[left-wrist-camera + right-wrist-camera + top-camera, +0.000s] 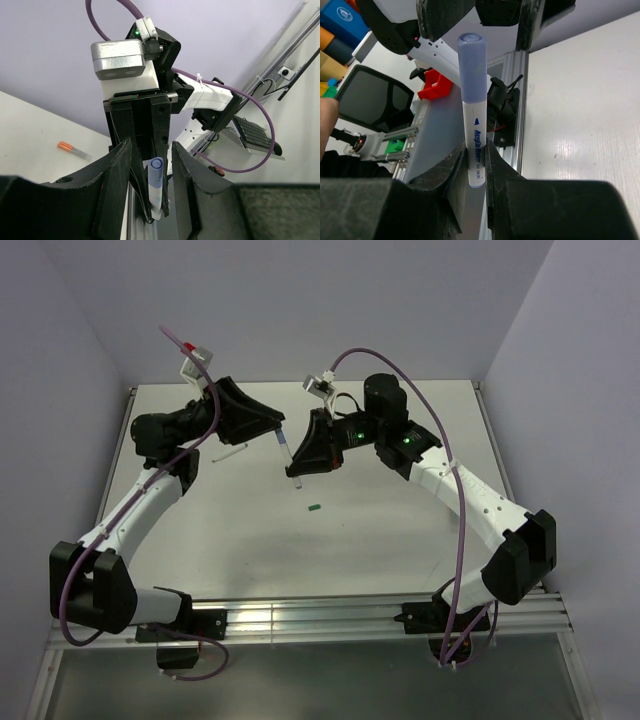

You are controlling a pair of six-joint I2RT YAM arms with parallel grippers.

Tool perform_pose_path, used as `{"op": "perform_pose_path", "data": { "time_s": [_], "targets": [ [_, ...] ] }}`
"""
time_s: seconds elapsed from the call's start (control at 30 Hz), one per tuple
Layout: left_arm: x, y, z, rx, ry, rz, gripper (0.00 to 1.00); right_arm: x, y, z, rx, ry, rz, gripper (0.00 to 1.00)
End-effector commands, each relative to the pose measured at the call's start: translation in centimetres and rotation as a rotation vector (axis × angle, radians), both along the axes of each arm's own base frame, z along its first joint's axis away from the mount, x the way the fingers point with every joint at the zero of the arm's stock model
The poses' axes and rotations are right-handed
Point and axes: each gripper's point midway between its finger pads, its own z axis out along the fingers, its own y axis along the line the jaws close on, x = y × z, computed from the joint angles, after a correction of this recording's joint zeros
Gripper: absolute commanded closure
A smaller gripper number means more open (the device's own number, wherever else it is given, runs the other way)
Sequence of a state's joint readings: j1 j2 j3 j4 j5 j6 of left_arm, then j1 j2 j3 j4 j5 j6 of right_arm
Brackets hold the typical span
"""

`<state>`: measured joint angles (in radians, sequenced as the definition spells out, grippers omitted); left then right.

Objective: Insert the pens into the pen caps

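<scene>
My right gripper (476, 150) is shut on the lower body of a white pen (475, 140) and holds it up in the air. A blue cap (472, 67) sits on the pen's upper end. In the top view the pen (293, 472) and my right gripper (299, 462) are above the table's middle. My left gripper (272, 430) is open, with its jaws on either side of the blue cap (156, 172) and a gap on both sides. A dark green cap (314, 507) lies loose on the table below the pen.
A greyish pen with an orange end (71, 149) lies on the white table (400, 530). A whitish pen (232, 453) lies beside my left gripper. Purple cables loop over both arms. A metal rail (330, 615) runs along the near edge.
</scene>
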<state>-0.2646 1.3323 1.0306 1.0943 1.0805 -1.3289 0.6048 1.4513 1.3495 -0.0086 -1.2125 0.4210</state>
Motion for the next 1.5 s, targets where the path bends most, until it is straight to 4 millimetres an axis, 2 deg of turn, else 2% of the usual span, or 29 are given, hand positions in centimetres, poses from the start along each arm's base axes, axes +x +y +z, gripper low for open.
{"op": "perform_pose_path", "data": {
  "time_s": [0.0,0.1,0.2,0.23,0.3,0.33,0.4,0.43,0.47,0.57,0.77,0.93,1.17,1.47],
  "targets": [
    [-0.6,-0.2,0.5,-0.020,-0.033,-0.013,0.57,-0.4,0.2,1.4,0.040,-0.068,0.021,1.00],
    [-0.8,-0.4,0.3,-0.020,-0.025,-0.022,0.54,-0.3,0.1,1.4,0.041,-0.069,0.021,1.00],
    [-1.0,-0.6,0.0,-0.016,-0.022,-0.030,0.60,-0.4,0.2,1.4,0.041,-0.068,0.024,1.00],
    [-1.1,-0.7,0.0,-0.015,-0.022,-0.031,0.65,-0.5,0.2,1.3,0.039,-0.065,0.024,1.00],
    [-1.1,-0.7,-0.1,-0.014,-0.018,-0.034,0.70,-0.4,0.2,1.3,0.040,-0.068,0.023,1.00],
    [-1.3,-0.8,-0.1,-0.012,-0.021,-0.039,0.78,-0.3,0.2,1.2,0.037,-0.065,0.020,1.00],
    [-1.4,-0.8,-0.2,-0.009,-0.019,-0.042,0.88,-0.2,0.3,1.3,0.038,-0.068,0.010,1.00],
    [-1.4,-0.8,-0.3,-0.006,-0.016,-0.042,0.99,-0.1,0.3,1.3,0.037,-0.067,0.004,1.00],
    [-1.5,-0.8,-0.4,-0.003,-0.015,-0.042,1.00,0.0,0.2,1.5,0.038,-0.069,-0.002,1.00],
    [-1.4,-0.8,-1.0,0.011,0.009,-0.020,1.00,1.0,0.3,1.4,0.032,-0.062,-0.039,1.00],
    [-1.3,-1.3,-4.1,0.075,0.093,-0.016,1.00,2.9,0.0,2.3,0.035,-0.074,-0.123,1.00],
    [-1.4,-1.7,-5.7,0.107,0.136,-0.010,1.00,3.9,-0.1,2.2,0.023,-0.074,-0.168,1.00],
    [-3.3,-2.3,-7.6,0.113,0.148,-0.071,1.00,4.1,-0.2,2.8,0.033,-0.084,-0.161,1.00],
    [-5.7,-2.8,-8.5,0.106,0.154,-0.143,1.00,4.9,-0.3,3.0,0.037,-0.097,-0.176,1.00]
  ]
}}
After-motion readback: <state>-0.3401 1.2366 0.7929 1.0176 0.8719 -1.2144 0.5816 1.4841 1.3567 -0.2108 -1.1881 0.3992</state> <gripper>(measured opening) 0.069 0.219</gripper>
